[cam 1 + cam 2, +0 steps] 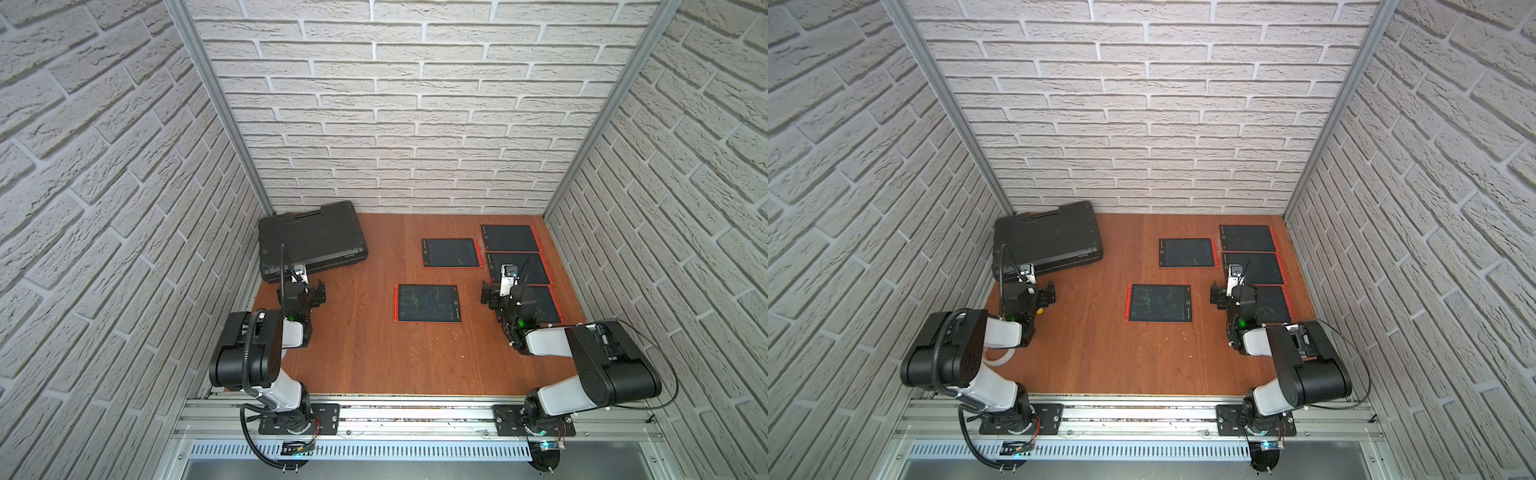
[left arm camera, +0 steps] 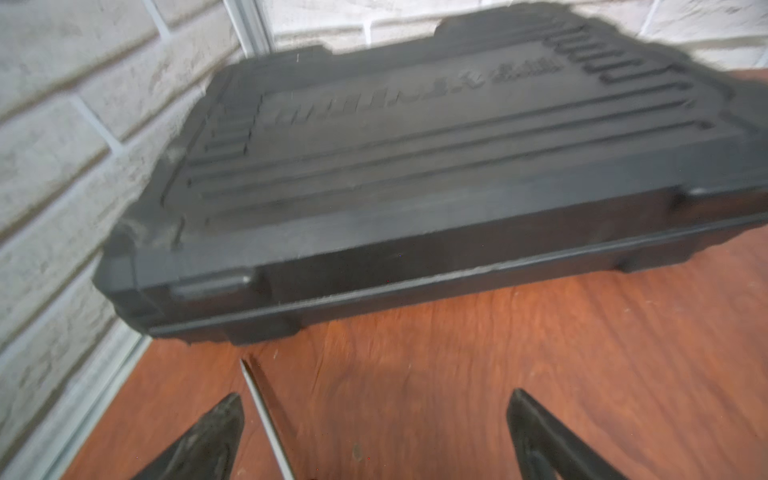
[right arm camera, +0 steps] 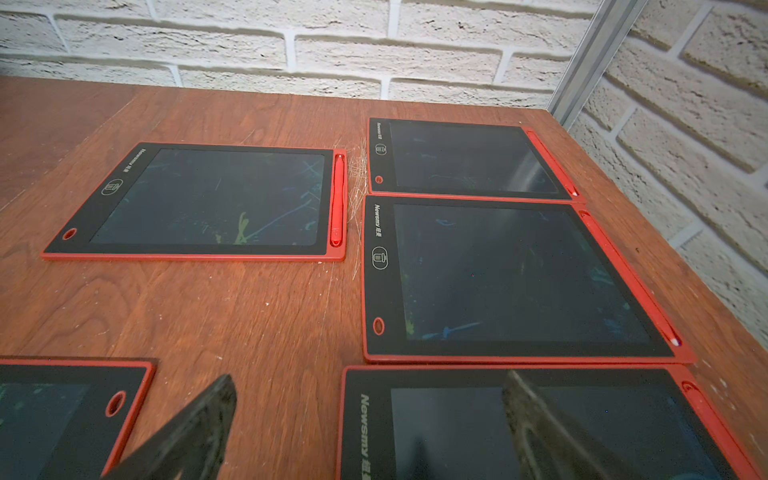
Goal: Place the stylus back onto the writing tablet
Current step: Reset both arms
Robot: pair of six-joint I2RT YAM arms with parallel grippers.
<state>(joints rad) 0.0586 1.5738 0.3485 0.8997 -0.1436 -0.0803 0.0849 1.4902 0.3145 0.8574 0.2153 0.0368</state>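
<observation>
Wooden tabletop inside white brick walls carries five red-framed writing tablets, several reading "Newsmy" — on the rear middle tablet a red stylus sits docked in its edge slot. Left gripper, facing a black tool case, and right gripper both gape wide, holding nothing.

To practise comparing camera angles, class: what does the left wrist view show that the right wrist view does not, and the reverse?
Left wrist only: the closed black case, a thin grey rod. Right wrist only: red-framed writing tablets, a red stylus docked in one. Both: the wooden table, brick wall, and open jaws, of the left gripper and right gripper.
</observation>
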